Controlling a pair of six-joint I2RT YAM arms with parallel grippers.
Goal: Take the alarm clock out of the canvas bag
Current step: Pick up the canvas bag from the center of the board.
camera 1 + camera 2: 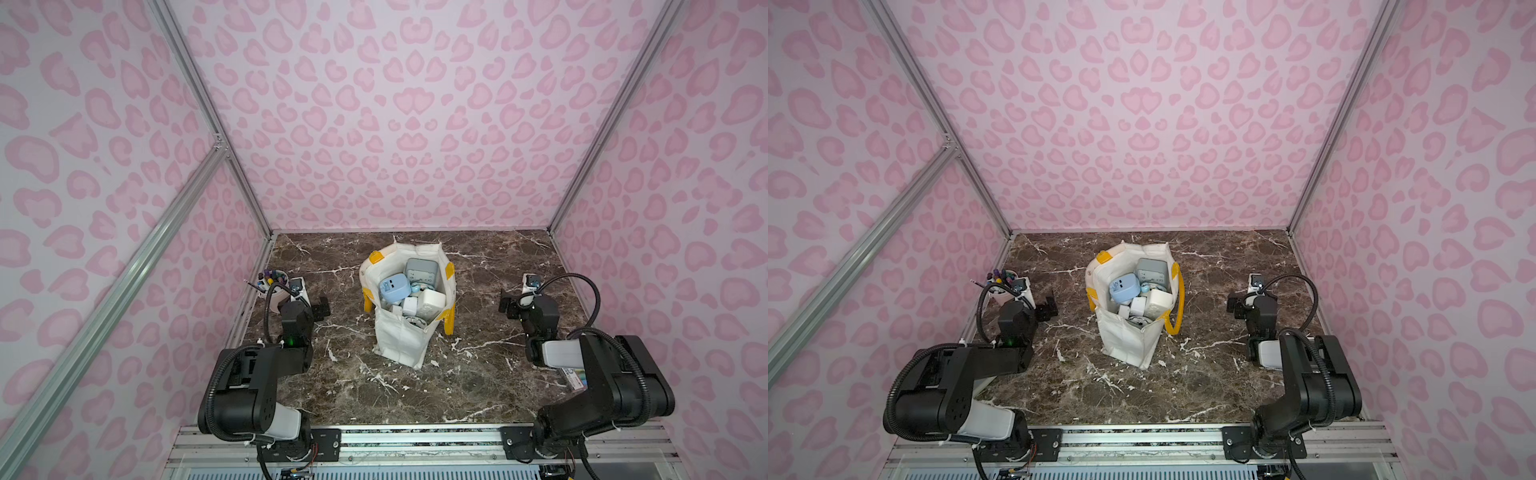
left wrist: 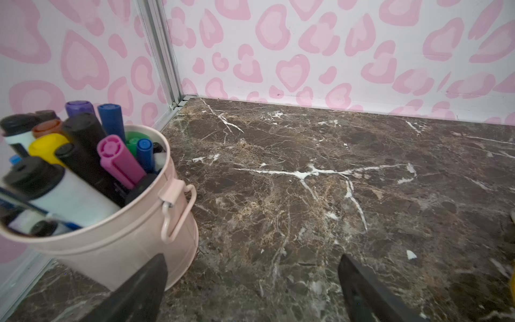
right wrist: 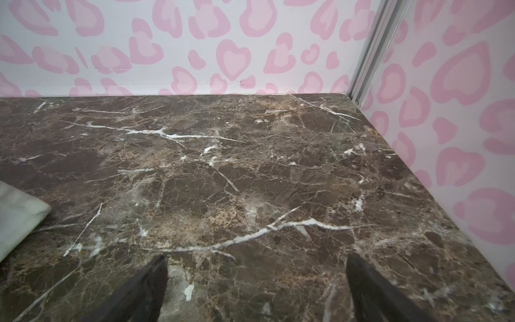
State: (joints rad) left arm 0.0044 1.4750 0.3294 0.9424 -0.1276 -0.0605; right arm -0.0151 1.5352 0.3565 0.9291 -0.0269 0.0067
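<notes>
- Alarm clocks, rounded grey, blue and white blocks, lie heaped inside the off-white canvas bag, which stands open at the middle of the table.
- The table is glossy brown marble with white veins; pink leopard-print walls enclose it.
- Left gripper and right gripper rest wide open, empty, well apart from the bag.

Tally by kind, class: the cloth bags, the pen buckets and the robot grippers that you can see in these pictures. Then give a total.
canvas bag: 1
pen bucket: 1
grippers: 2, the left gripper and the right gripper, both open
Total: 4
</notes>
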